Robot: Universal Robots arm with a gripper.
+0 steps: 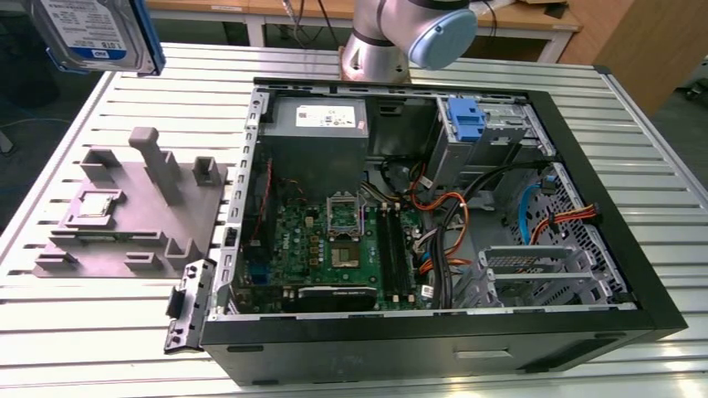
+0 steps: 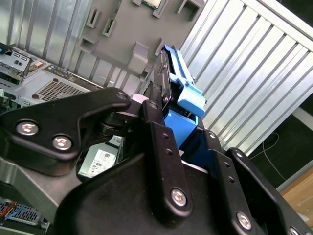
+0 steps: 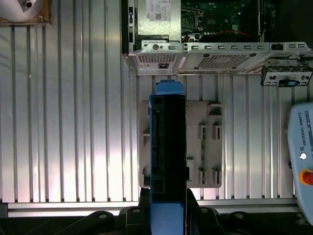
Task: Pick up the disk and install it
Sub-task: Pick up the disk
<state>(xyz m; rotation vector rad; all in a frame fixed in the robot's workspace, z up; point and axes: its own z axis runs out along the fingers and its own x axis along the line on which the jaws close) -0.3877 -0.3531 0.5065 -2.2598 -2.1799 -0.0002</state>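
My claw (image 3: pixel 167 205) is clenching one disk (image 1: pixel 94 33), and I am hovering over one grey fixture (image 1: pixel 111 249) beside one open computer case (image 1: pixel 420 340) on the slatted metal surface (image 1: pixel 111 332).

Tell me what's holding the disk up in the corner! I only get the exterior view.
Observer: The claw. In the first wrist view it is shut on the disk, clamping its two flat sides.
Operator: What's underneath the disk?
Observer: That view looks down along the disk's thin edge, and the grey fixture lies on the table straight below it.
Operator: Is anything else down there?
Observer: Yes, a pale controller with a red button, off to one side of the fixture.
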